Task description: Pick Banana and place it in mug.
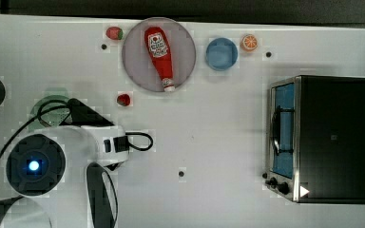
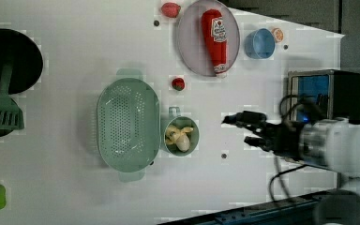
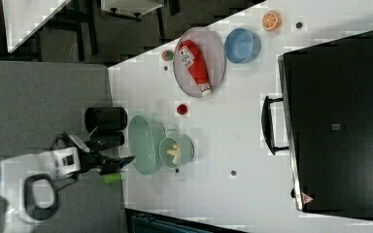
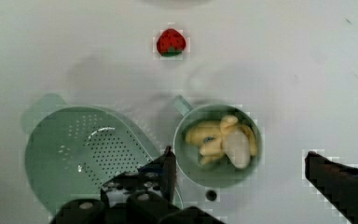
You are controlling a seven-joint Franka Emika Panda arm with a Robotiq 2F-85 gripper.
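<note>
Progress looks complete, judging from how things lie. Largest first: the green colander sits at the centre of the left view, and touching its right edge in the left view stands the mug. Inside the mug lies the banana, peeled and curled, apparently resting wholly within the rim, though its far end is hard to read. To the left view's right, the gripper hangs with fingers spread wide and empty. Only retreat seems left.
</note>
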